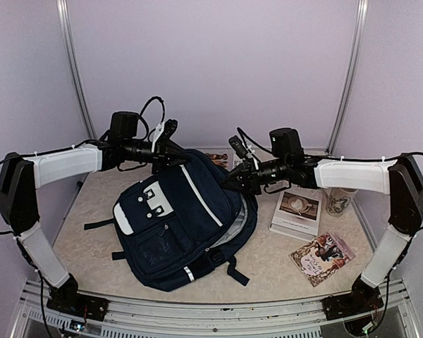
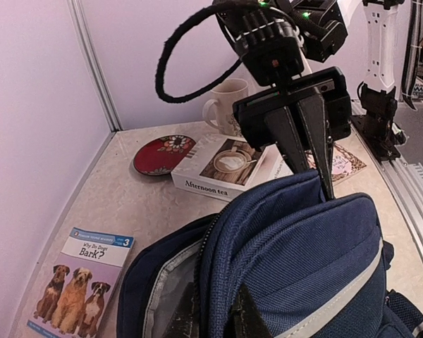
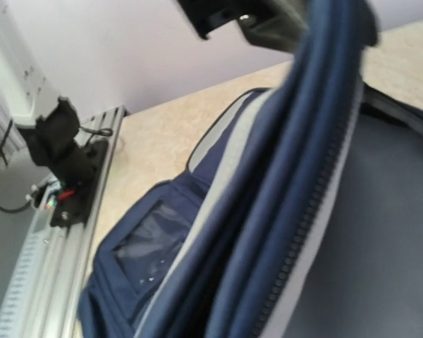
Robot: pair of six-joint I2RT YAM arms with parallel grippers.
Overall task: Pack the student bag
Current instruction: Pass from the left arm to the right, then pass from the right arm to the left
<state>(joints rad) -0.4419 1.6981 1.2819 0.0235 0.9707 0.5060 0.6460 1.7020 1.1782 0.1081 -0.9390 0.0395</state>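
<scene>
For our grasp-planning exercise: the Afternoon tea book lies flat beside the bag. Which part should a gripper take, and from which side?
Probably its near short edge, coming in low from the arms' side. The Afternoon tea book lies flat and thick, so that free edge can be pinched; the mug crowds its right side, the student bag its spine side.

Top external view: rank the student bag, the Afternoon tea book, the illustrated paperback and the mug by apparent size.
1. student bag, by far the largest.
2. Afternoon tea book and paperback: too alike to rank.
3. mug, smallest, its top hidden by the right arm.
</scene>
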